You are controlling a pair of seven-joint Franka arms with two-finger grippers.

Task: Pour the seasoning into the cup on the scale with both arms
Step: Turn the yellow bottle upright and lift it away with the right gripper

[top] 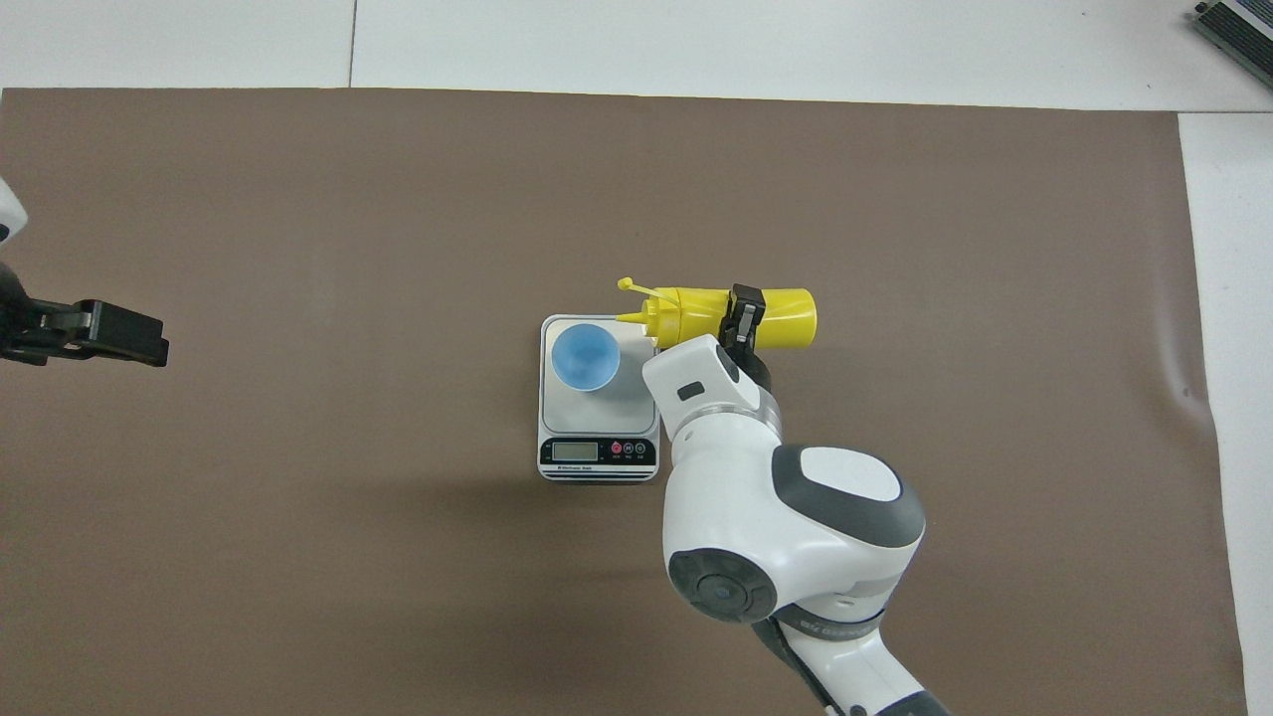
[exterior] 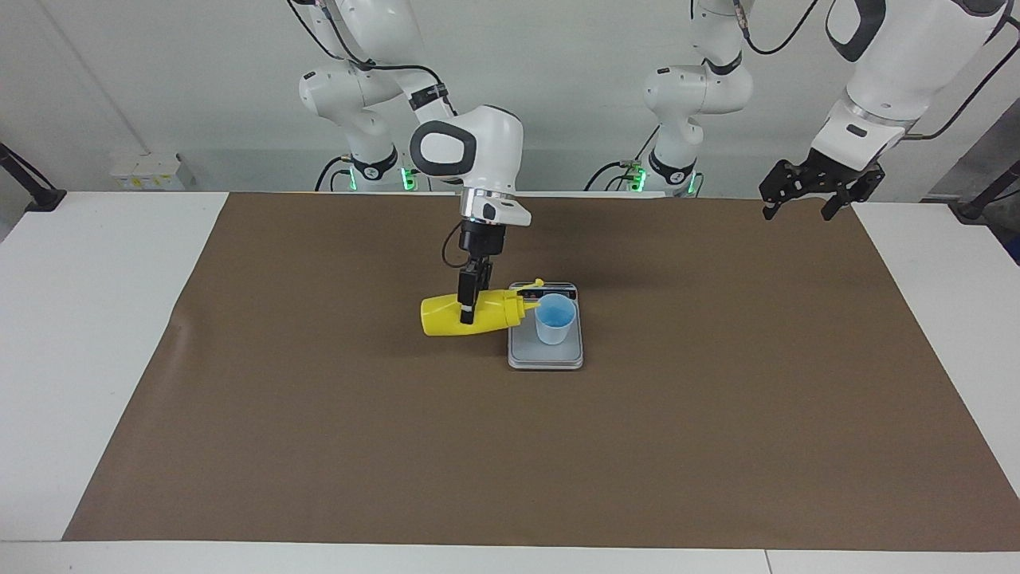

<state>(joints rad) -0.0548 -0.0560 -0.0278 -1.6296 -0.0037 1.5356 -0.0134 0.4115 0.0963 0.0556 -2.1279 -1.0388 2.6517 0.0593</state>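
**Bottle held sideways beside the scale, cup on the plate**

White worktop (exterior: pixel 103 335) spreads under a large brown mat (exterior: pixel 526 446) that covers most of it, with a pale wall rising where the robots stand.

Two white arms come next in size. The right arm (exterior: pixel 466 151) reaches out over the middle of the mat, its wrist pointing down. The left arm (exterior: pixel 876 88) waits, raised over the mat's edge at its own end of the worktop.

The right end effector (exterior: pixel 468 307) is clamped narrow across the body of the seasoning (exterior: pixel 446 315), a yellow squeeze bottle, gripping it about midway along. The left end effector (exterior: pixel 809 191) hangs spread wide and holds nothing; in the overhead view it shows as a dark block (top: pixel 94 333) at the mat's edge.

The scale (top: pixel 597 418) lies flat near the middle of the mat, its dark display strip on the edge nearest the robots. The seasoning (top: pixel 771 318) lies roughly horizontal in the grip, just beside the scale toward the right arm's end, its nozzle pointing at the scale's corner farthest from the robots. Whether the bottle touches the mat cannot be told.

The cup (top: pixel 585 358), small and light blue, stands upright on the scale's plate, on the half farther from the robots, with the nozzle tip just beside its rim. The thin cap strap (top: pixel 636 288) sticks out from the nozzle, above the scale's edge.
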